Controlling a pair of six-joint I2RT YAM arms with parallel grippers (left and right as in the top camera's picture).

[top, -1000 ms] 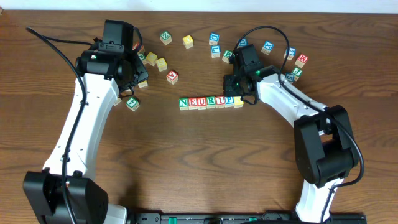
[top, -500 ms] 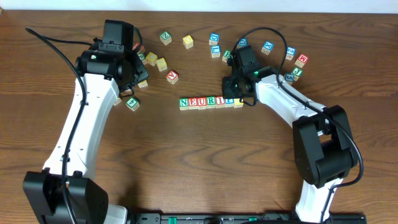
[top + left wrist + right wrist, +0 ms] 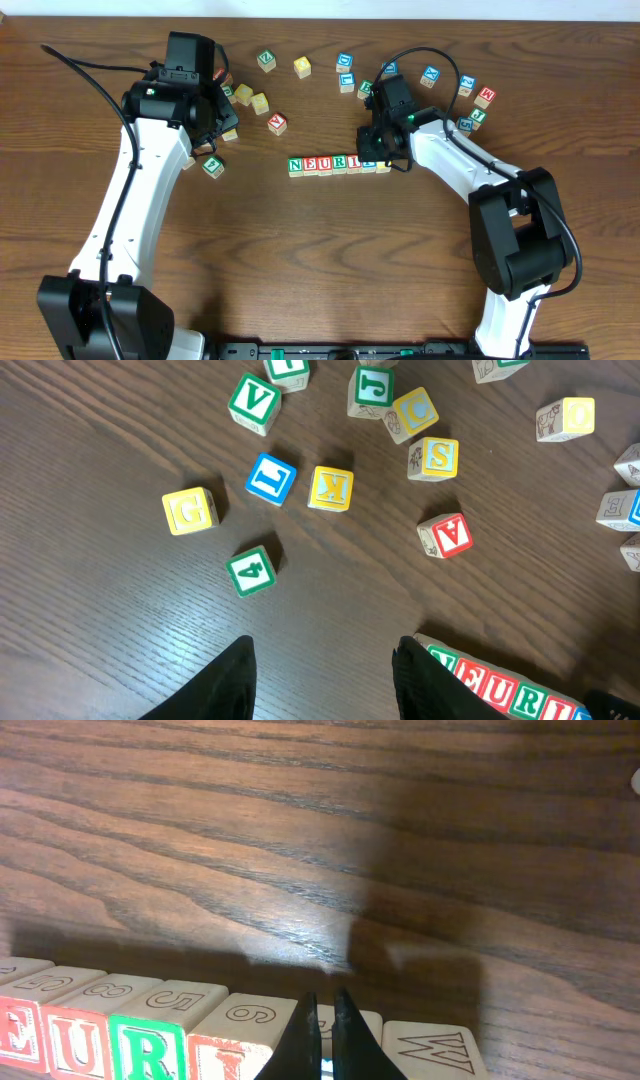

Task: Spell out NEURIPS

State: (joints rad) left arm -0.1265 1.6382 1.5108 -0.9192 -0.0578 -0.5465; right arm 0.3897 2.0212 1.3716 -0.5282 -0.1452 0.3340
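Note:
A row of wooden cubes lies mid-table, reading N, E, U, R, I from the left. My right gripper covers the following cube. A pale-yellow-topped cube ends the row. In the right wrist view my shut fingers point down at the cube between the I cube and the end cube, whose side shows a W. My left gripper is open and empty above the table. The row's left end lies at its lower right.
Loose letter cubes lie scattered at the back: a group by the left gripper, an A cube, a green 4 cube and others behind the right arm. The right arm's cable loops above them.
My right gripper has shifted slightly down at the row's right end and now covers the P cube, which showed earlier. The left arm has not moved.

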